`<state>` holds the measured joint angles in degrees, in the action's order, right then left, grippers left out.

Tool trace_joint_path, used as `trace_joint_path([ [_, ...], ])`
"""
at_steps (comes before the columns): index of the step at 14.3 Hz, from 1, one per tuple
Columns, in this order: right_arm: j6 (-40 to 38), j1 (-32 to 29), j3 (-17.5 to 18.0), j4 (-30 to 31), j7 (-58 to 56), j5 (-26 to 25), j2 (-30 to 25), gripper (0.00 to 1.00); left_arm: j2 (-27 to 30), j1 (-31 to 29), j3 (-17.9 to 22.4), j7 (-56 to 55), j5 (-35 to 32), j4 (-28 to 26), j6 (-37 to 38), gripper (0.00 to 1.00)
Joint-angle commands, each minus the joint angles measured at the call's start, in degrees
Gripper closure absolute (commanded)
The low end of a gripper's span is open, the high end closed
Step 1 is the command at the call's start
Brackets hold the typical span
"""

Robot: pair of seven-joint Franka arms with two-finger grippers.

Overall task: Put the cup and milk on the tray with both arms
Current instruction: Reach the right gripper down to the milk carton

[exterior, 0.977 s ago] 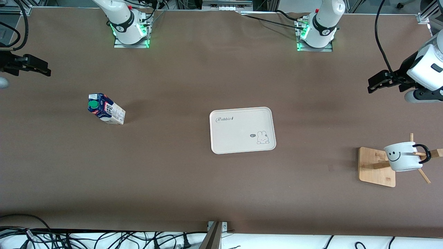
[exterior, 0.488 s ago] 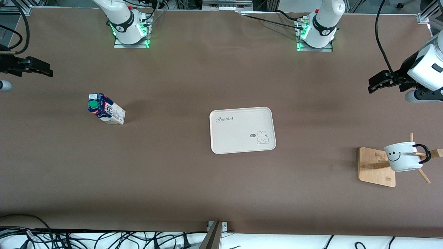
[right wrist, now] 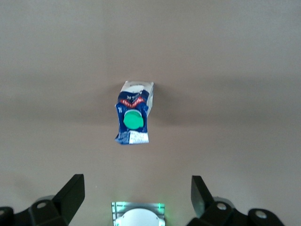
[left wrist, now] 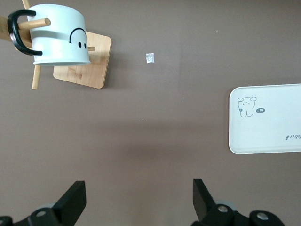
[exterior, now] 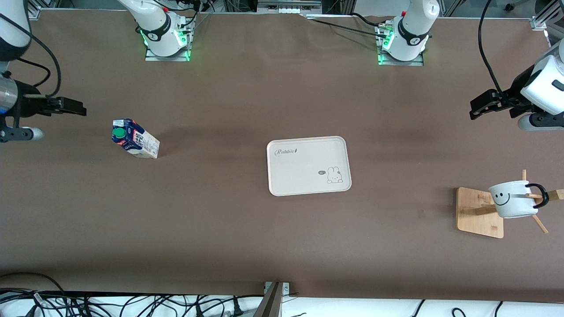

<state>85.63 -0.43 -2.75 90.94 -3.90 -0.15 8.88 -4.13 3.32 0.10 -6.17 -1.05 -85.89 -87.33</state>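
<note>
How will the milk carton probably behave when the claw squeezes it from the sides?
The milk stands upright, taller than its base is wide, so a push near its green cap would probably tip it. Its thin walls may dent under a hard squeeze. The right claw, open, hangs above it.

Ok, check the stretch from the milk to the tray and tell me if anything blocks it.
Nothing visible does. Only bare table lies between the milk and the tray. The open right gripper hangs near the milk, at the right arm's end.
</note>
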Motion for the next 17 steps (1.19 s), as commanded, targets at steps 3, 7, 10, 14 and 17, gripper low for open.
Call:
trace_joint_path([
  [3,8.75,-0.18,0.03,8.89,-0.85,1.03,-1.06,0.0,-0.44,0.02,-0.27,0.63,-0.71,1.52,0.49,0.0],
  [7,9.99,-0.09,0.2,9.96,-0.67,1.03,0.6,0.0,-0.44,0.02,-0.27,0.63,-0.71,1.43,0.49,0.0],
  [10,10.09,-0.09,0.29,10.13,-0.67,1.03,1.57,0.0,-0.53,0.02,-0.18,0.45,-0.79,1.43,0.49,0.0],
  [14,12.1,-0.09,0.47,13.3,-0.67,1.03,1.58,0.0,-0.61,-0.07,-0.1,0.37,-0.8,1.25,0.49,0.0],
  [17,12.63,-0.01,0.56,13.74,-0.58,1.2,1.58,0.0,-0.61,-0.07,-0.01,0.37,-0.8,1.34,0.49,0.0],
])
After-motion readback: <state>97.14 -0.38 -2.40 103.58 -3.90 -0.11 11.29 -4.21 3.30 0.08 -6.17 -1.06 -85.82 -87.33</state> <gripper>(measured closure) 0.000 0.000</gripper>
